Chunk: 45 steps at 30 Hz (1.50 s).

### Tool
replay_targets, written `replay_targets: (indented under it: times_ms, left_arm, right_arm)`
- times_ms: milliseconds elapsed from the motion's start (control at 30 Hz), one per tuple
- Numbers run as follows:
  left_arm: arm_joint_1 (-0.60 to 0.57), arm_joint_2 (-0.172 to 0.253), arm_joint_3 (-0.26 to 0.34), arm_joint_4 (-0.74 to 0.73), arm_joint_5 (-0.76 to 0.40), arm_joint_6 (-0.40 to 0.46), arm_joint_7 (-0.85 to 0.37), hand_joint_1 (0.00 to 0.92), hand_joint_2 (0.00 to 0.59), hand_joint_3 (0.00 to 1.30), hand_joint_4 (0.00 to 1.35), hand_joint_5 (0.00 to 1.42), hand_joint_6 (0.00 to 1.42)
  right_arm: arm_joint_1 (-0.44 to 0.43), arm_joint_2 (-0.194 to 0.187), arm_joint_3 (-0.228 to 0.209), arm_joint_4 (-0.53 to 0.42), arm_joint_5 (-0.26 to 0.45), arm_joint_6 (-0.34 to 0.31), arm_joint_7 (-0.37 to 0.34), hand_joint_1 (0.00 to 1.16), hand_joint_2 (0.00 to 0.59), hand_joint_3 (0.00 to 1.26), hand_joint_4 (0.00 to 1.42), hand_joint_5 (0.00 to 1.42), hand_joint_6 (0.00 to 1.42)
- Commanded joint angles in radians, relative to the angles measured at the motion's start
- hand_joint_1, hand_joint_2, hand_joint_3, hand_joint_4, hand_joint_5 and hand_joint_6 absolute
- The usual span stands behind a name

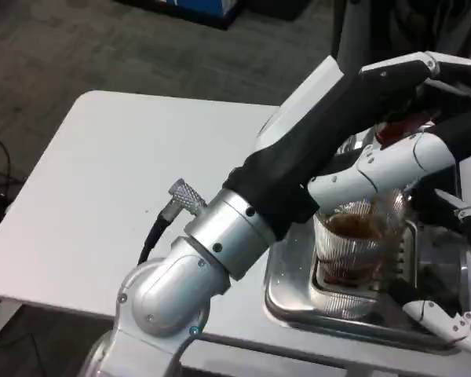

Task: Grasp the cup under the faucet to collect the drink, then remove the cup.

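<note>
While I reach across the white table [102, 196], this is how things lie:
Left hand: my left hand [400, 118] is up at the drink machine; whether its fingers [392, 161] press or hold anything there, I cannot tell.
Right hand: my right hand [447, 314] sits at the lower right, beside the cup, fingers apart, holding nothing.
Cup: the clear ribbed cup [353, 247] stands on the metal drip tray [298, 302], brown drink inside.
Forearm: my silver left forearm [212, 251] crosses the white table left of the tray.
</note>
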Motion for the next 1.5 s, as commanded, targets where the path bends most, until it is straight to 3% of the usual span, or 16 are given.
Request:
replay_targets:
  times_ms: [33, 400, 667, 833, 1500]
  left_arm:
    - [0.041, 0.016, -0.019, 0.013, 0.011, 0.017, -0.023, 0.097, 0.067, 0.42, 0.46, 0.45, 0.33]
    - [0.042, 0.018, -0.017, 0.023, 0.010, 0.008, -0.024, 0.097, 0.067, 0.42, 0.46, 0.45, 0.32]
    - [0.044, 0.017, -0.016, 0.027, 0.010, 0.006, -0.023, 0.097, 0.067, 0.42, 0.46, 0.45, 0.32]
    - [0.046, 0.019, -0.017, 0.028, 0.011, 0.005, -0.023, 0.097, 0.067, 0.42, 0.46, 0.45, 0.32]
    - [0.056, 0.018, -0.012, 0.023, 0.017, 0.006, -0.010, 0.097, 0.067, 0.42, 0.46, 0.45, 0.32]
  right_arm:
    - [-0.005, 0.016, 0.000, -0.015, 0.010, 0.008, -0.021, 0.66, 0.222, 0.20, 0.20, 0.22, 0.34]
    - [-0.015, 0.047, 0.016, 0.040, 0.059, 0.008, -0.031, 0.67, 0.216, 0.16, 0.17, 0.19, 0.35]
    - [-0.028, 0.137, 0.036, 0.101, 0.121, 0.007, -0.057, 0.69, 0.205, 0.15, 0.18, 0.21, 0.37]
    - [-0.045, 0.172, 0.046, 0.136, 0.124, 0.006, -0.078, 0.69, 0.207, 0.15, 0.18, 0.21, 0.37]
    - [-0.090, 0.199, 0.099, 0.113, 0.092, 0.010, -0.097, 0.72, 0.200, 0.13, 0.21, 0.25, 0.37]
